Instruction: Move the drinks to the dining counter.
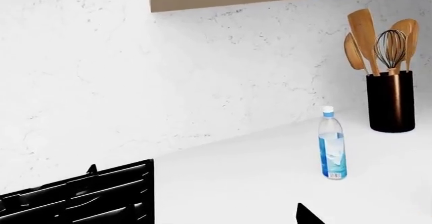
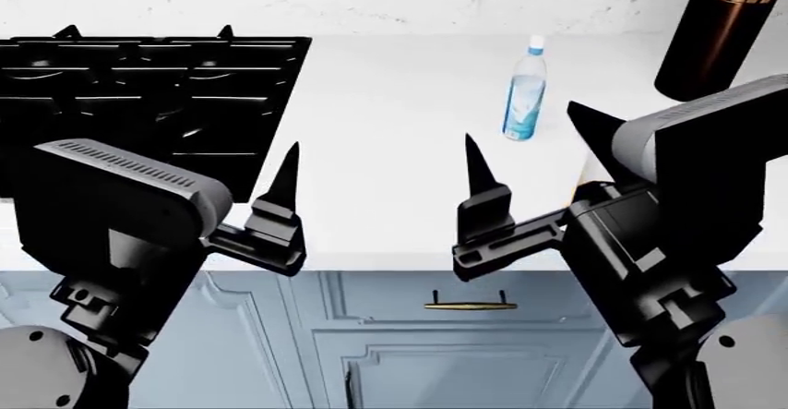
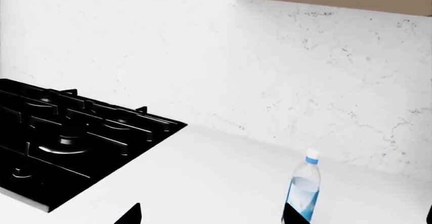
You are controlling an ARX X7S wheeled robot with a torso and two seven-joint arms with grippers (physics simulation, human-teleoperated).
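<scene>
One of the drinks, a clear water bottle [image 2: 526,90] with a blue label and cap, stands upright on the white worktop [image 2: 394,77], also seen as the bottle [image 1: 332,143] and the bottle [image 3: 304,191]. My right gripper [image 2: 532,146] hovers open over the worktop's front part, short of the bottle, with nothing between its fingers. In the right wrist view one fingertip [image 3: 292,215] overlaps the bottle's base. My left gripper [image 1: 216,220] is open and empty near the stove's edge; one finger [image 2: 286,169] shows in the head view. The dining counter is out of view.
A black gas stove [image 2: 136,86] fills the worktop's left part. A black utensil holder [image 2: 714,44] with wooden spoons and a whisk stands at the back right, beyond the bottle. A marble wall [image 1: 202,72] backs the worktop. Light-blue cabinets [image 2: 468,335] lie below its front edge.
</scene>
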